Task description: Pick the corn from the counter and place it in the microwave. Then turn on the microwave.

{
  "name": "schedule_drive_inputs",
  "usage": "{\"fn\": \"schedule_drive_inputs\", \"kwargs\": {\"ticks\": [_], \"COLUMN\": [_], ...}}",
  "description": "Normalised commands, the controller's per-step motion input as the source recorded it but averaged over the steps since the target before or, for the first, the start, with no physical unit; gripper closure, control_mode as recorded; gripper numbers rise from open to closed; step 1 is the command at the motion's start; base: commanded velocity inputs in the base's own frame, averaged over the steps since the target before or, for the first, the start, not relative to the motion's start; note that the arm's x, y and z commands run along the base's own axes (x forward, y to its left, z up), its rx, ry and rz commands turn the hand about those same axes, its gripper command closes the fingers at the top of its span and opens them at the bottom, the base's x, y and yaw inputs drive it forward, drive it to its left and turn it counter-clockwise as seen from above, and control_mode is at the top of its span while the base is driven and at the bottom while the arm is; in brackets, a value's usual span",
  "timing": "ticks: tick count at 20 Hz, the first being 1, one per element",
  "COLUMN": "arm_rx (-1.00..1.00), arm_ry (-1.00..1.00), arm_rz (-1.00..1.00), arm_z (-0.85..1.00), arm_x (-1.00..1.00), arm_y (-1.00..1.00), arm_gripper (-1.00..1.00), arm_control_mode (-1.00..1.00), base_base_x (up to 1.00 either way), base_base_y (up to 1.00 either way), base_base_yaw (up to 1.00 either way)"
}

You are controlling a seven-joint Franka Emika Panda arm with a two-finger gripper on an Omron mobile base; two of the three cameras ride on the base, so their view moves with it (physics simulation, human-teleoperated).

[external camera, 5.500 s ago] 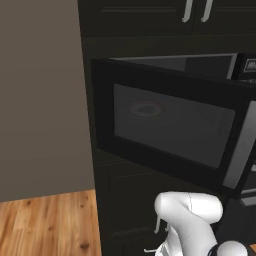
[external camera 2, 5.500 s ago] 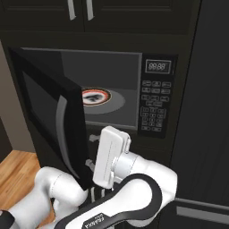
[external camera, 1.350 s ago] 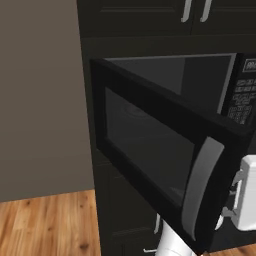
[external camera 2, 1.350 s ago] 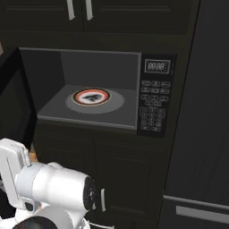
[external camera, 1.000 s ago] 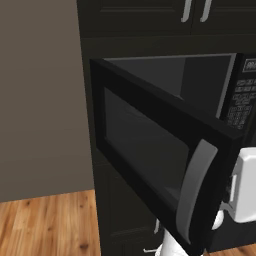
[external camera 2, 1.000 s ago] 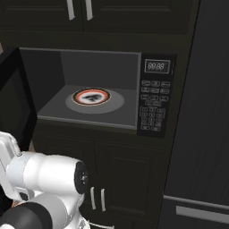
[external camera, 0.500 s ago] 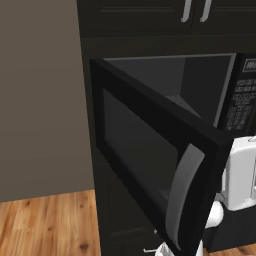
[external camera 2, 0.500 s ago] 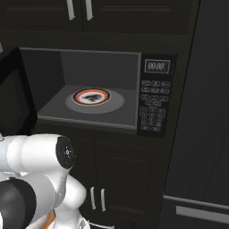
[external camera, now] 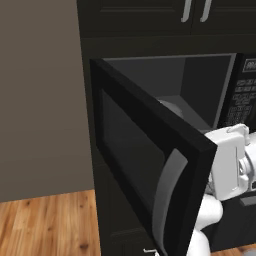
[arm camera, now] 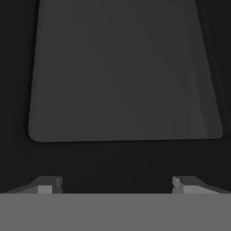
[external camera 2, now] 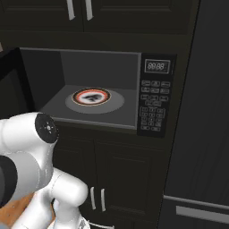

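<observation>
The black microwave [external camera 2: 103, 89] stands with its door [external camera: 145, 165] swung wide open toward me, its curved silver handle [external camera: 167, 200] on the near edge. Inside lies the red-ringed turntable plate [external camera 2: 91, 96] with nothing on it. The keypad [external camera 2: 154, 112] and display [external camera 2: 156, 66] sit on the right. My gripper [arm camera: 116, 185] is open and faces the door's grey window [arm camera: 122, 76] from close by, with nothing between the fingertips [arm camera: 45, 186]. My white hand [external camera: 229, 167] sits just behind the door's inner side. The corn and the counter are out of view.
Dark cabinets with silver handles [external camera 2: 78, 9] hang above the microwave, and lower cabinet doors [external camera 2: 96, 197] are below it. A tall dark panel [external camera 2: 201, 134] stands to the right. A grey wall [external camera: 40, 100] and wooden floor [external camera: 45, 225] lie to the left.
The microwave door has swung further open toward the left base camera, with my hand following behind it. In the right base view my arm has shifted and the hand has left the picture.
</observation>
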Motion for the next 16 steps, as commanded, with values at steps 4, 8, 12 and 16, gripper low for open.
{"fn": "schedule_drive_inputs", "kwargs": {"ticks": [4, 8, 12, 16], "arm_rx": [0.02, 0.04, 0.04, 0.06], "arm_ry": [0.0, 0.0, 0.0, 0.0], "arm_rz": [0.0, 0.0, 0.0, 0.0], "arm_z": [-0.15, -0.13, -0.14, -0.15], "arm_x": [0.0, 0.0, 0.0, 0.0], "arm_y": [0.39, 0.27, 0.25, 0.18], "arm_gripper": [-1.0, -1.0, -1.0, -1.0], "arm_control_mode": [-1.0, -1.0, -1.0, -1.0], "base_base_x": [0.0, 0.0, 0.0, 0.0], "base_base_y": [0.0, 0.0, 0.0, 0.0], "base_base_yaw": [0.0, 0.0, 0.0, 0.0]}}
